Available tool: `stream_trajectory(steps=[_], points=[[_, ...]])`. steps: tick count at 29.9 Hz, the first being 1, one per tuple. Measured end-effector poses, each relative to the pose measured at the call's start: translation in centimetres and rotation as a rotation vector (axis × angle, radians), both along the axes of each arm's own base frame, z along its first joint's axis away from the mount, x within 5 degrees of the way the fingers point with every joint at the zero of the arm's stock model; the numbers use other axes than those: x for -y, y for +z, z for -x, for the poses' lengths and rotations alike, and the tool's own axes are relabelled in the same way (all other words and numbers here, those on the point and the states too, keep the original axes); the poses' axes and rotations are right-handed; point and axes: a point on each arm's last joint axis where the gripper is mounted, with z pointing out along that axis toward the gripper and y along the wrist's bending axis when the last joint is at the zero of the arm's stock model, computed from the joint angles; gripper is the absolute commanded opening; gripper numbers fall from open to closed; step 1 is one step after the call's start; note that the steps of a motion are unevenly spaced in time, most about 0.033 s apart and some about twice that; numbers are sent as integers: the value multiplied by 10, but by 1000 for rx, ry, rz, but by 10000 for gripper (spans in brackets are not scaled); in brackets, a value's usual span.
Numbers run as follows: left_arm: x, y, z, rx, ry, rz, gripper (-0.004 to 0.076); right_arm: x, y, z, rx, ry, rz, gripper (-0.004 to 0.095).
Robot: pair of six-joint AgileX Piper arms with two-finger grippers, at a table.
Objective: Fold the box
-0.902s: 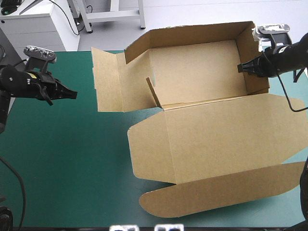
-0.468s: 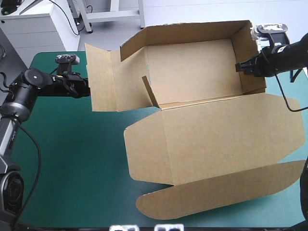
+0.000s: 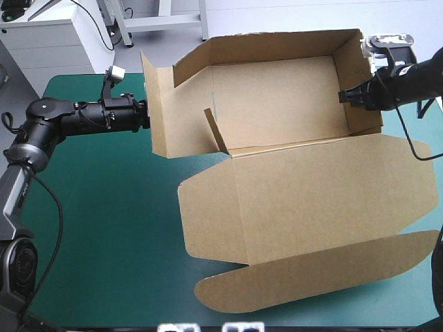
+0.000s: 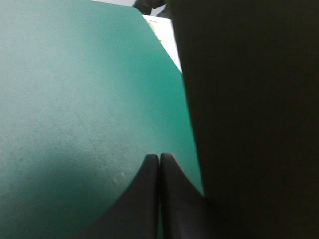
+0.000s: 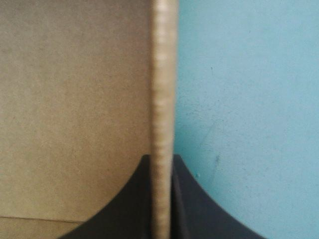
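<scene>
The brown box (image 3: 277, 97) stands as an open tray with its back wall and right wall (image 3: 361, 83) raised. My right gripper (image 3: 344, 97) is shut on the right wall's top edge. In the right wrist view the board's edge (image 5: 163, 74) runs between the fingers of the right gripper (image 5: 162, 167). My left gripper (image 3: 146, 114) is shut, its tip against the outer face of the left flap (image 3: 163, 117), which stands tilted up. In the left wrist view the left gripper (image 4: 159, 158) sits beside the shadowed flap (image 4: 249, 124). A small inner tab (image 3: 214, 131) leans inside the tray.
The lid (image 3: 311, 200) lies flat toward the table's front, and its rounded tuck flap (image 3: 311, 277) reaches close to the front edge. Bare teal-green cover (image 3: 104, 228) spreads out left of the lid and under the left arm.
My left gripper has moved right up to the left flap. The flap, lying outward earlier, now stands steeper and nearer the tray. The right gripper has kept its hold on the right wall.
</scene>
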Motion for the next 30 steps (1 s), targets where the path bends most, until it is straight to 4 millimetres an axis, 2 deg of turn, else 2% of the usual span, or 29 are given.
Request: stream_trajectory(steps=[8, 15, 18, 21, 24, 28, 30], points=[[8, 8, 6, 30, -41, 30, -9, -4, -6, -4, -25, -15, 9, -16], [27, 10, 13, 36, -97, 33, -4, -32, -7, -5, -30, 4, 33, -16], [33, 11, 15, 36, -117, 36, 21, -44, -6, -4, -19, 19, 34, -16], [34, 14, 15, 47, -120, 35, 92, -49, -6, -5, -9, 5, 55, -16], [35, 19, 15, 68, -120, 34, 221, -53, -6, -5, -6, -7, 66, -16], [38, 28, 15, 98, -130, 32, 497, -54, -6, -5, -4, -16, 70, -16], [42, 33, 16, 117, -142, 34, 589, -53, -6, -5, -3, -22, 78, -16]])
